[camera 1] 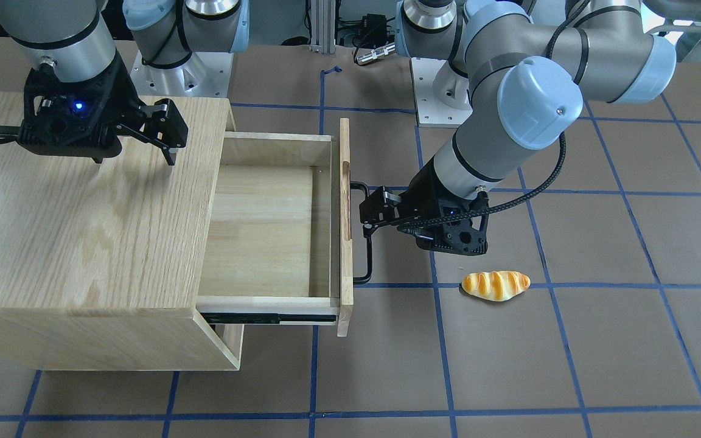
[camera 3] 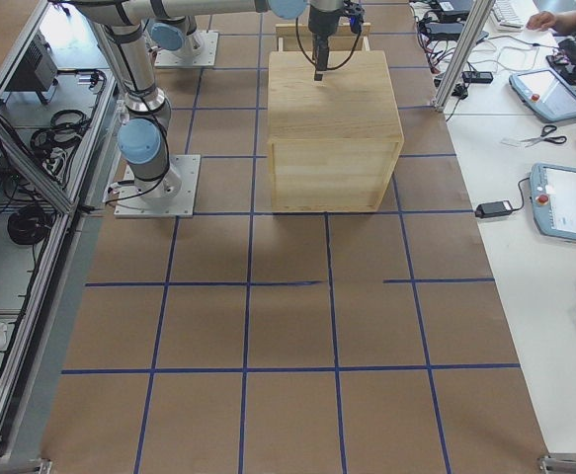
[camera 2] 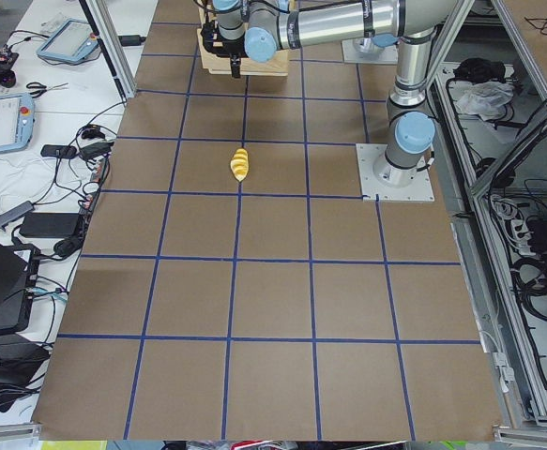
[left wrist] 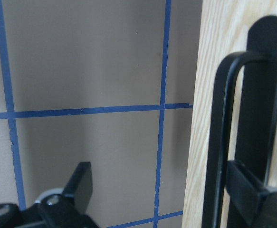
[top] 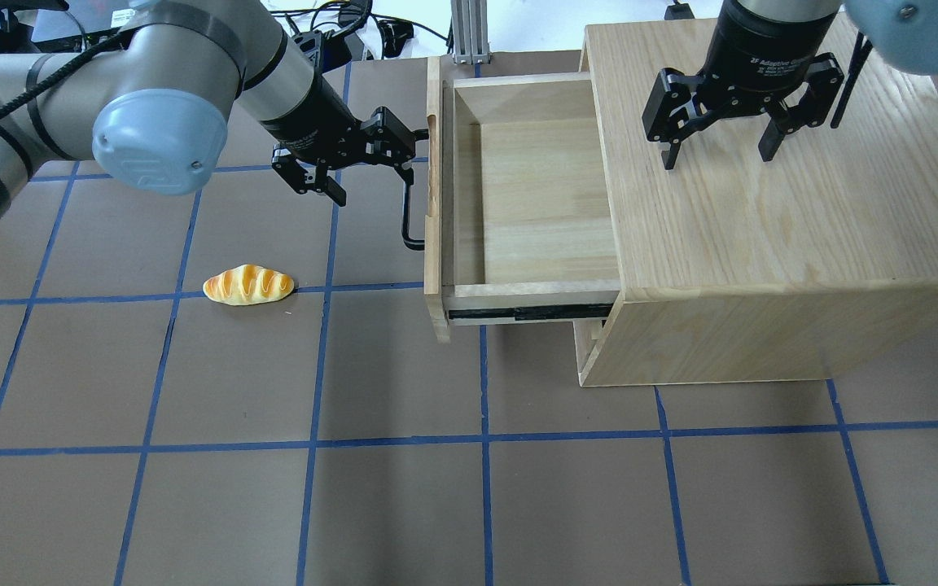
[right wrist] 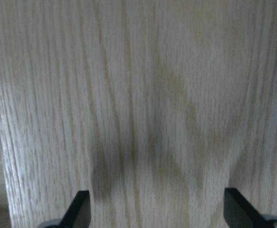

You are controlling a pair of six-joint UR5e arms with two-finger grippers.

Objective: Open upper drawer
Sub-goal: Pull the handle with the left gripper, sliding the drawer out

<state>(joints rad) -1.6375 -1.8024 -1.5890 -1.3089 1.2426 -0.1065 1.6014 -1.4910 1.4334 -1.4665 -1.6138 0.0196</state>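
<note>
The upper drawer (camera 1: 265, 231) is seen drawn well out of the cabinet (top: 803, 244) toward the table's left end. The pull is judged nearly done, with only a clean release called for. The left gripper (camera 1: 366, 219) is spread wide about the black handle (camera 1: 369, 255), clamping nothing. The right gripper (top: 717, 159) is poised wide open over the cabinet top, and contact cannot be told.

- The left tool (camera 1: 367, 216) is black.
- The upper drawer (camera 1: 265, 231) in front of it is pale wood with faint straight grain; its bar handle (camera 1: 370, 255) is black.
- The right tool (camera 1: 134, 160) is black, with a small blue light.
- The cabinet (camera 1: 83, 243) beneath the right tool is oak with bold wavy grain.
- The desk (camera 1: 539, 365) is brown, with a grid of blue tape.
- The bread roll (camera 1: 496, 285) near the left tool is golden yellow with orange-brown stripes.
</note>
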